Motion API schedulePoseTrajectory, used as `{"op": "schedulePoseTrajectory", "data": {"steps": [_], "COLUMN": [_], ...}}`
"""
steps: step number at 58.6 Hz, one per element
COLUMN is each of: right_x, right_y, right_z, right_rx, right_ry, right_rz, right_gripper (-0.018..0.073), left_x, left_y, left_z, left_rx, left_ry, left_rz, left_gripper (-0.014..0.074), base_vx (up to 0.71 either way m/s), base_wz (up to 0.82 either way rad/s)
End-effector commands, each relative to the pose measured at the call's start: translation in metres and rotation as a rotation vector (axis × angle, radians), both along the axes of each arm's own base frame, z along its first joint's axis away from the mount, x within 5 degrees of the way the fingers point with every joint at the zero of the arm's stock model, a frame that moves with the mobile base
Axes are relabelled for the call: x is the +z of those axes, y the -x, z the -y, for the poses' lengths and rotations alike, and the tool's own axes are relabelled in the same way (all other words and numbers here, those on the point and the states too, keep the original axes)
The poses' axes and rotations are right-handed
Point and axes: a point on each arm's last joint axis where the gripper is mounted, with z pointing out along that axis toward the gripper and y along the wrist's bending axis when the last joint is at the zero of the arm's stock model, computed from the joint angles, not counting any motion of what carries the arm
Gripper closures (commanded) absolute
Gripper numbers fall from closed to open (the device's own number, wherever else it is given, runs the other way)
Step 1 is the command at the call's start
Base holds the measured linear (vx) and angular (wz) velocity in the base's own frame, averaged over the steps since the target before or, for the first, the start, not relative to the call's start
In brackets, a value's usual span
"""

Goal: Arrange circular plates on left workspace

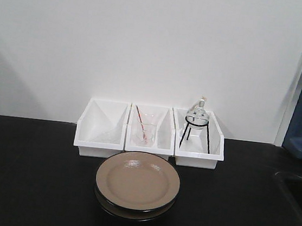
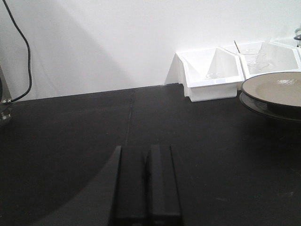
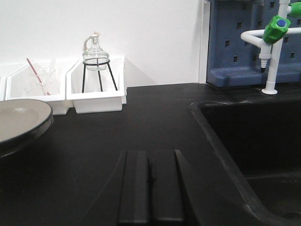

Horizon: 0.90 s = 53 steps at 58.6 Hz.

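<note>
Your left gripper (image 2: 146, 155) and right gripper (image 3: 150, 160) both have jaws pressed together, empty, low over the matte black table (image 1: 29, 175). The two glossy beige round plates (image 1: 137, 181) sit stacked at the exterior view's lower centre — just before three white plastic bins (image 1: 149, 140).

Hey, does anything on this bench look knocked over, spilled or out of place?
Nothing stands out. The two circular plates sit stacked on the black benchtop before the three white bins. The beaker and the flask on its stand are upright, and no spill shows.
</note>
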Motion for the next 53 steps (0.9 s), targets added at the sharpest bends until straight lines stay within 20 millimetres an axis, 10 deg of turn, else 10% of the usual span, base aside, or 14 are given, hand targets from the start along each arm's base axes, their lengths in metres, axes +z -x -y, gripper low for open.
{"op": "schedulePoseTrajectory", "data": {"steps": [1,53], "right_x": [0.007,0.013], "right_y": [0.009,0.023], "right_z": [-0.001,-0.001], "right_rx": [0.002,-0.001], "right_ry": [0.039,0.045], "right_rz": [0.171,0.299], "right_gripper": [0.0559,0.0559], "left_x": [0.004,0.004], "left_y": [0.001,0.001], "left_z": [-0.001,-0.001], "left_rx": [0.005,0.005], "left_ry": [0.010,0.010], "left_rz": [0.082,0.082], "left_gripper": [0.0594,0.0594], "base_vx": [0.00,0.00], "base_wz": [0.00,0.00]}}
